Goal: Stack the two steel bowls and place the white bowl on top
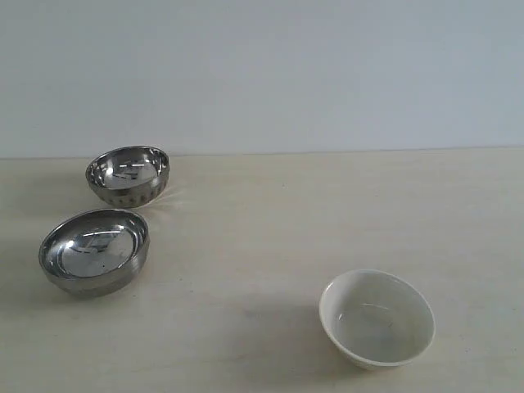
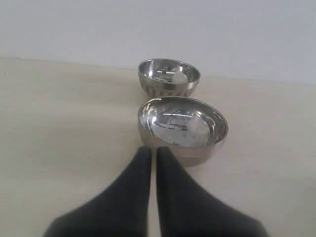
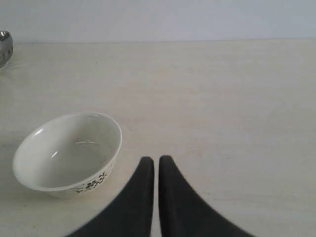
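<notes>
— Grippers?
— Clenched, both empty: left gripper pointed low at the plain steel bowl; right gripper held low beside the white bowl.
— Bowls?
— Stood unstacked on the surface, dimpled steel bowl just behind the plain one.

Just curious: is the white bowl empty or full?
Empty. The white bowl sits upright, and only its bare glossy inside shows.
</notes>
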